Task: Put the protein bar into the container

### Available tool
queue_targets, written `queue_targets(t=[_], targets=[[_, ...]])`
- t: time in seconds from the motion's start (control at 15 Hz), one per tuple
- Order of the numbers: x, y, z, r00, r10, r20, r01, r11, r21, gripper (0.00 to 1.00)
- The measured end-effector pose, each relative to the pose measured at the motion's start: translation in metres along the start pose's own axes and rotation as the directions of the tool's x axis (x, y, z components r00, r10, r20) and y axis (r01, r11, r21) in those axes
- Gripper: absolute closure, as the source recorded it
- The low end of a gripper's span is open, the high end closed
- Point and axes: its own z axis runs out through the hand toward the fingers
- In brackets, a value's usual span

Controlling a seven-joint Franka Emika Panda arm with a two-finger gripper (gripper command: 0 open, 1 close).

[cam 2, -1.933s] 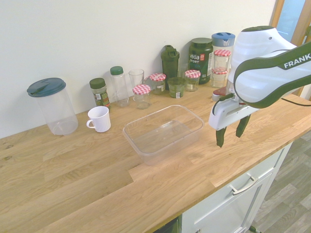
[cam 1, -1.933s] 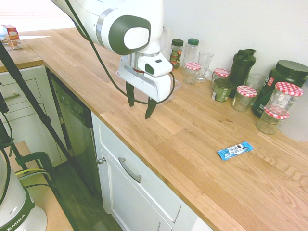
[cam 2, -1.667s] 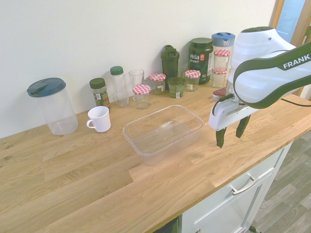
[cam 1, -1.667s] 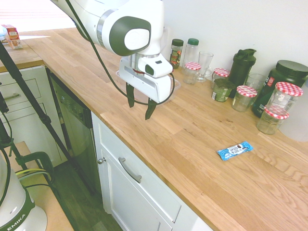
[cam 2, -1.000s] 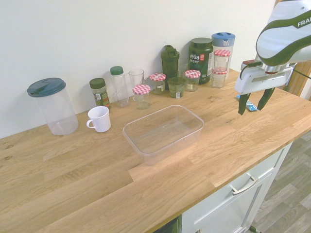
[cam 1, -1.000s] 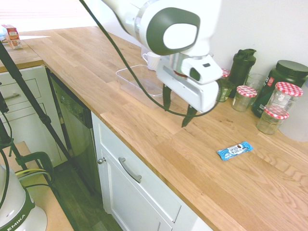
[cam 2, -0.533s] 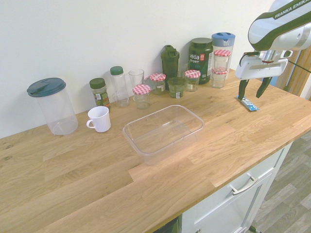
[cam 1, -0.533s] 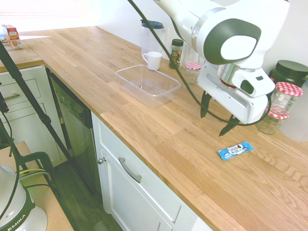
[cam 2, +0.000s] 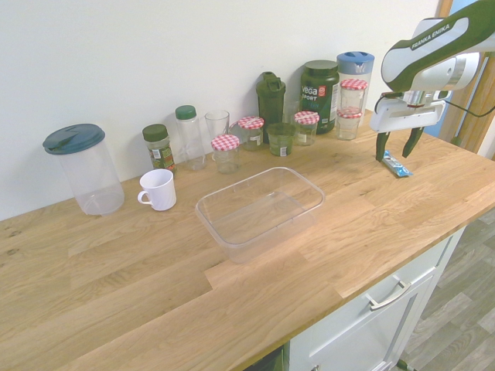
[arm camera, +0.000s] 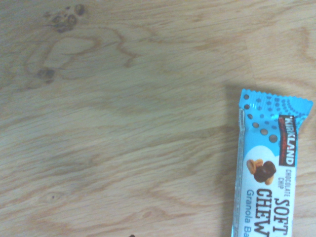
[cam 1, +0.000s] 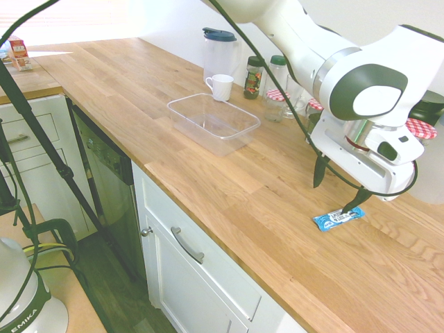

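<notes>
The gripper, fingers spread, hangs at the right of the first exterior view, just over the bar lying flat on the surface. The tub sits well apart, upper centre. The bar looks off-centre to the fingers; closing now might clip one end or nudge it away

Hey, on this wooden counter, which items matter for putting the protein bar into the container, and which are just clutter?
Part of the job:
- flat blue-wrapped protein bar, lying on the counter
- clear shallow rectangular plastic container, empty
- gripper, open above the bar

Just lying about:
- white mug
- red-checked-lid glass jars
- clear blue-lidded pitcher
- dark green shaker bottle
</notes>
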Motion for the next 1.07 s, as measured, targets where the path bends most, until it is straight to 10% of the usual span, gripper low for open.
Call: queue_targets(t=[0.27, 0.33, 1.07], targets=[[0.009, 0.005, 0.015, 1.0, 0.011, -0.002, -0.011, 1.0, -0.016, 0.0], [0.01, 0.006, 0.018, 1.0, 0.011, -0.001, -0.011, 1.0, -0.02, 1.0], [0.013, 0.004, 0.032, 1.0, 0.003, -0.021, -0.003, 1.0, -0.019, 1.0]])
